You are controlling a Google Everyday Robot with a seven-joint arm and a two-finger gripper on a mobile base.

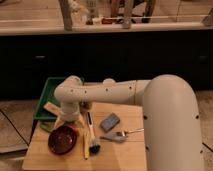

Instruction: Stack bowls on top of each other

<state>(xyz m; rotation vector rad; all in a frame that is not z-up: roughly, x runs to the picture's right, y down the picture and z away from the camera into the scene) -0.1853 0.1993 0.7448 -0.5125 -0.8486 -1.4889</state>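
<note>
On the near left part of the light wooden tabletop (45,159) sits a dark brownish-red, round, shallow, glossy bowl (63,139), upright. Just above its far rim hangs the gripper (66,121), at the end of the white, rounded arm (115,92), its fingers spread wide and holding nothing. Just right of the bowl lies a long black-bristled brush (92,137), then a grey rectangular block (110,121) and a grey metal utensil (119,135). Behind the bowl, at the table's far left corner, stands a green rectangular tray (46,97).

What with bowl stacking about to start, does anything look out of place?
Only one bowl shows on the table, a dark red one next to the open gripper; a second is not visible. Nothing looks spilled or damaged.
</note>
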